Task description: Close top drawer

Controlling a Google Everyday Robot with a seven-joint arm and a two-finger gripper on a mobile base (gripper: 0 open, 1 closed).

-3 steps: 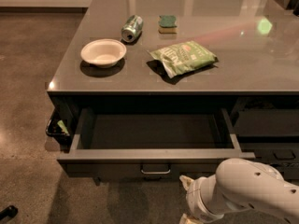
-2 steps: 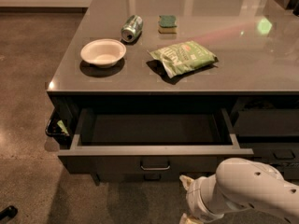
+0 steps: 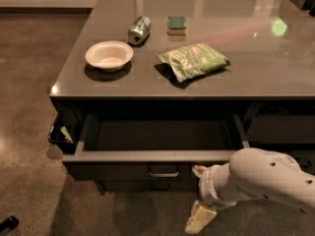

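Note:
The top drawer [image 3: 157, 156] stands pulled far out under the grey counter, showing its smooth grey inside. Its dark front carries a small metal loop handle [image 3: 163, 172] at the middle. My gripper [image 3: 198, 195] hangs at the end of the white arm [image 3: 266, 178], low at the bottom right, just in front of the drawer front and right of the handle. It looks open and empty. Its upper fingertip [image 3: 199, 170] sits close to the drawer front; I cannot tell whether it touches.
On the counter [image 3: 275, 68] sit a white bowl [image 3: 109, 55], a tipped can [image 3: 139, 29], a green sponge [image 3: 176, 24] and a green chip bag [image 3: 193, 60]. A neighbouring drawer stack [image 3: 280, 129] is to the right. Brown floor [image 3: 29, 107] lies to the left.
The arm and gripper have risen and come closer to the drawer front. The drawer has gone in a little.

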